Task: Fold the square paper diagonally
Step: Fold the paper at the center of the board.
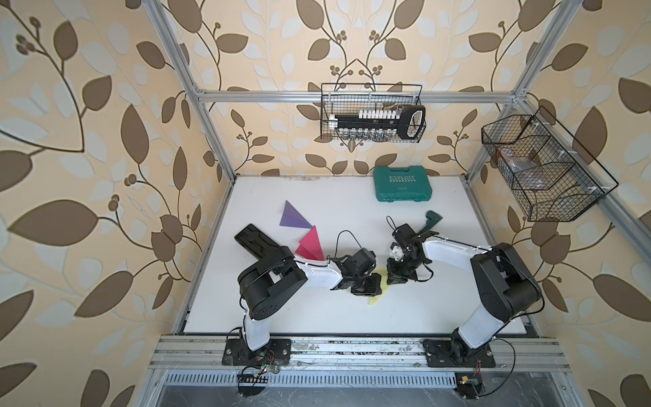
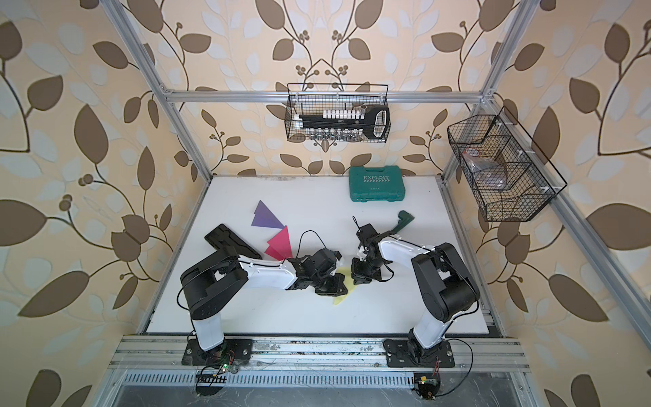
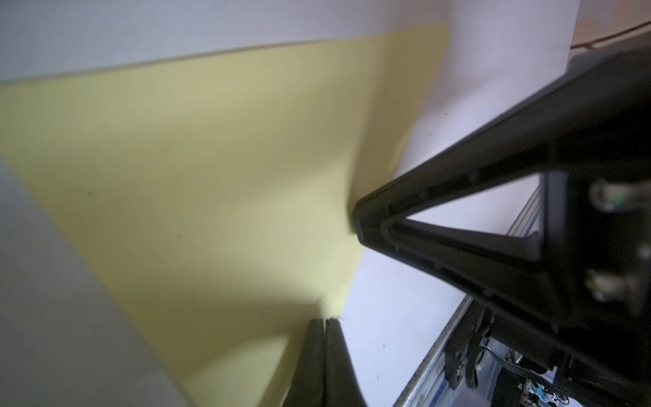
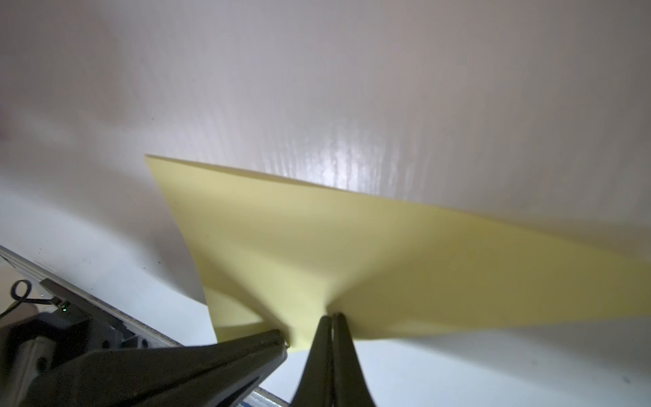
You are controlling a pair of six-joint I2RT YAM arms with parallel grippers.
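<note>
Being pinched edgewise by the closed left gripper [image 3: 326,320] and right gripper [image 4: 333,315], the pale-yellow square paper [image 4: 387,253] is held over the white table [image 4: 352,88]. It is judged light, floppy, crease-prone; corners are best gripped.

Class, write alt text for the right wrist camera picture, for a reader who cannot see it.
The right hand, shut, pinches an edge of a pale yellow paper sheet, holding it raised and buckled above the white table. The left hand meets the same edge close beside it with its black tip.
</note>
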